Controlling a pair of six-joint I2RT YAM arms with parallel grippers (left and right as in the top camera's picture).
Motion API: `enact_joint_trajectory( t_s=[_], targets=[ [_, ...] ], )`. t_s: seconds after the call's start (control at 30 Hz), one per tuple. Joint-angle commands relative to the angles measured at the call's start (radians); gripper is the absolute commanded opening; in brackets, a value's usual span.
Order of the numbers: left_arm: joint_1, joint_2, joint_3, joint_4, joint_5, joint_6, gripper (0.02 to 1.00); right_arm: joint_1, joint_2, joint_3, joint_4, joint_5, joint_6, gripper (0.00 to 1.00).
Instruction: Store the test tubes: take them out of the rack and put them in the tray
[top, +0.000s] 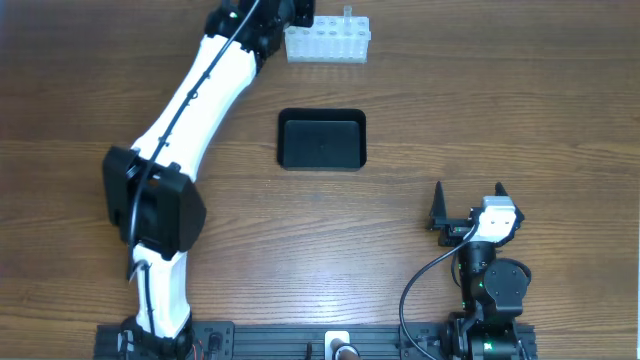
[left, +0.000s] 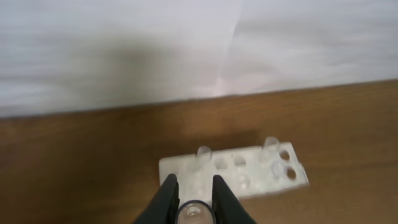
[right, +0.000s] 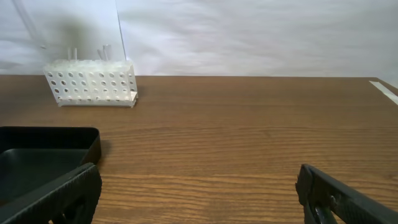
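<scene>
Wood-grain surface (top: 520, 110) runs to a white wall (left: 186, 43), with the rack (top: 327, 43) at the far edge and the black tray (top: 322, 140) nearer us, apart from it. Our left claw (left: 193, 180) is closed about a clear tube (left: 194, 213) above the rack's end; it is lifted clear of the holes. Our right claw (top: 468, 205) rests open near its base. We judge the tube light, slick and brittle: pinch gently just under the rim.
</scene>
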Motion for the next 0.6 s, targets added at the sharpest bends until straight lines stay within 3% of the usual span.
enact_joint_trajectory(
  t_s=[0.03, 0.43, 0.6],
  targets=[
    [-0.007, -0.104, 0.020, -0.114, 0.003, -0.112, 0.058, 0.002, -0.007, -0.005, -0.003, -0.008, -0.007, 0.993],
    [-0.007, -0.187, 0.020, -0.557, 0.185, -0.243, 0.045, 0.002, -0.007, -0.005, -0.004, -0.008, -0.007, 0.993],
    [-0.018, -0.187, 0.020, -0.680, 0.196, -0.242, 0.047, 0.002, -0.007, -0.005, -0.004, -0.008, -0.007, 0.993]
  ],
)
